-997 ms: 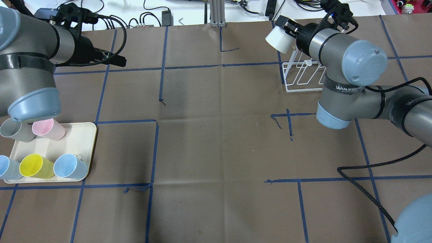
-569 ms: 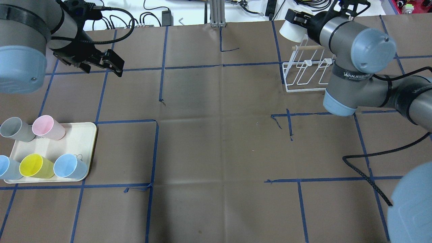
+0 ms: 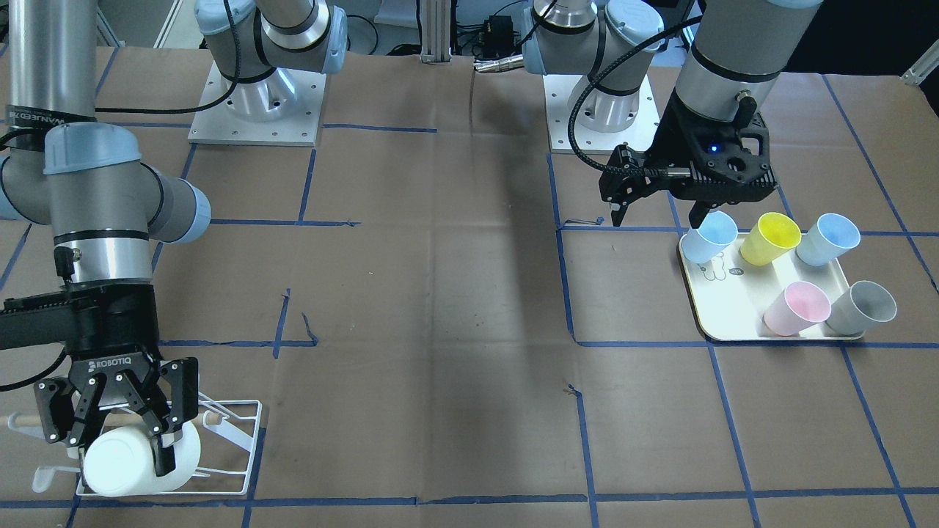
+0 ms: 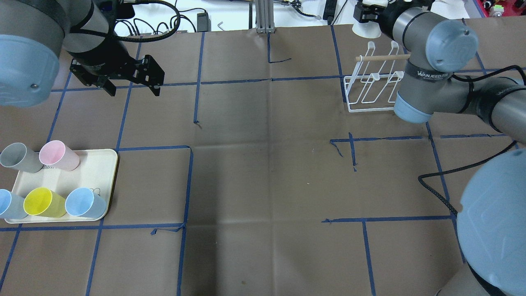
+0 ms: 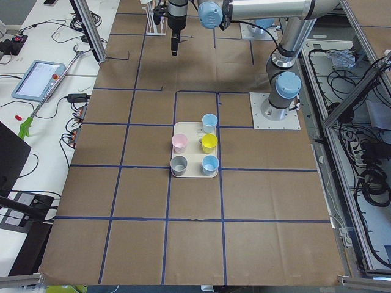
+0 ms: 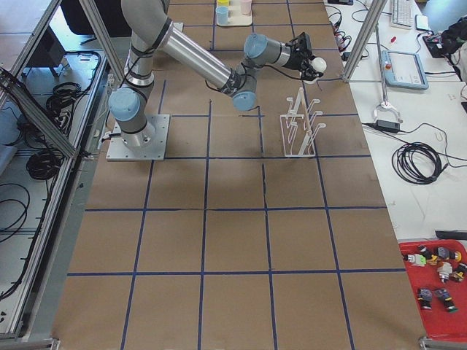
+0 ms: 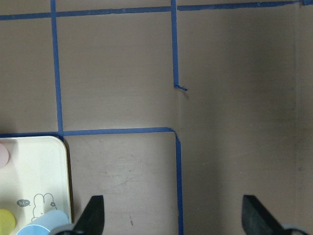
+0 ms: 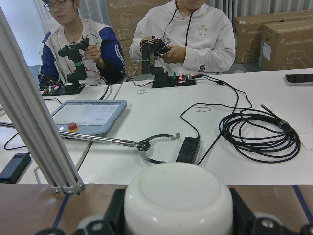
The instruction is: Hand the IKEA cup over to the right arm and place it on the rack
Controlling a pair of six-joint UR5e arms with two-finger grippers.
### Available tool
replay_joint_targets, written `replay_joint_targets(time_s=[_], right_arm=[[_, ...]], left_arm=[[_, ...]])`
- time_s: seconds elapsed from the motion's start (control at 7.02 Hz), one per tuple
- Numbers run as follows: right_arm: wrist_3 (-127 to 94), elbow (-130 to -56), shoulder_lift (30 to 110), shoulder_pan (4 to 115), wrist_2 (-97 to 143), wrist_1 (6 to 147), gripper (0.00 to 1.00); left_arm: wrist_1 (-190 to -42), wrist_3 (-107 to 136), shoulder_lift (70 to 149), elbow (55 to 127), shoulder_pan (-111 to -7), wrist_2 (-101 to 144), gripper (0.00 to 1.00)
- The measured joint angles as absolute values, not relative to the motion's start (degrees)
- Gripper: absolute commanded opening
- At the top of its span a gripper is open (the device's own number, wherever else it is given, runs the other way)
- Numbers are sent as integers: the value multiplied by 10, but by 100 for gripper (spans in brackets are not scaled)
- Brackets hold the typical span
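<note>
The white IKEA cup [image 3: 121, 463] is held on its side in my right gripper [image 3: 121, 449], which is shut on it. It hangs over the end of the white wire rack [image 3: 238, 440] nearest the operators' side. I cannot tell if it touches a prong. From overhead, only part of the cup [image 4: 364, 29] shows, beyond the rack [image 4: 372, 88] and its wooden dowel [image 4: 382, 58]. The cup's base [image 8: 178, 200] fills the bottom of the right wrist view. My left gripper [image 4: 134, 88] is open and holds nothing, above bare table paper beside the tray.
A cream tray [image 4: 98, 172] at the left holds pink [image 4: 58, 155], grey [image 4: 18, 157], yellow [image 4: 43, 202] and two blue cups. Two people sit at a white bench [image 8: 161, 112] past the table's far edge, with cables and a tablet on it.
My right arm has carried the cup away from the robot, past the rack toward the table's far edge. My left gripper has risen a little and turned at the wrist.
</note>
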State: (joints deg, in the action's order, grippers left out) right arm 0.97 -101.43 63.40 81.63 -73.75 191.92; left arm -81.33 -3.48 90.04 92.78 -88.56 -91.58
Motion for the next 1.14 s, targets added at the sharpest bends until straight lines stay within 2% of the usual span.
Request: replay_joint_targets(time_s=[0.57, 1.14], right_arm=[[57, -1000, 591, 797, -739, 1955, 29], [54, -1030, 587, 797, -740, 1975, 29]], left_arm=[[-815, -42, 848, 988, -859, -920, 99], [-809, -218, 765, 1107, -690, -917, 98]])
